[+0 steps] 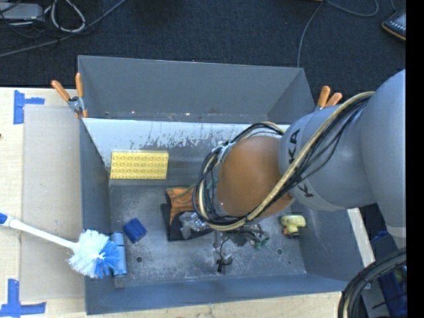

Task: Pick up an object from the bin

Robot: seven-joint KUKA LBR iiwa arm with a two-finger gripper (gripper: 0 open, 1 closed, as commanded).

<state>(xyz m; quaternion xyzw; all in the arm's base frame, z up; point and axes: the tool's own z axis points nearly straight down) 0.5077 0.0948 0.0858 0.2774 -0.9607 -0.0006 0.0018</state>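
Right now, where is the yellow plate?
In the camera view, the yellow plate lies at the bin's back left, against the rear wall, above the blue block and left of the arm.

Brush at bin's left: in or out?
Half in: the brush lies with its head on the left wall of the bin, near the front; white handle sticks out over the rim.

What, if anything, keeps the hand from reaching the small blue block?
Probably nothing, so likely yes: the blue block lies by itself on the bin floor, left of the hand, with only a blue cylinder and the brush head close by.
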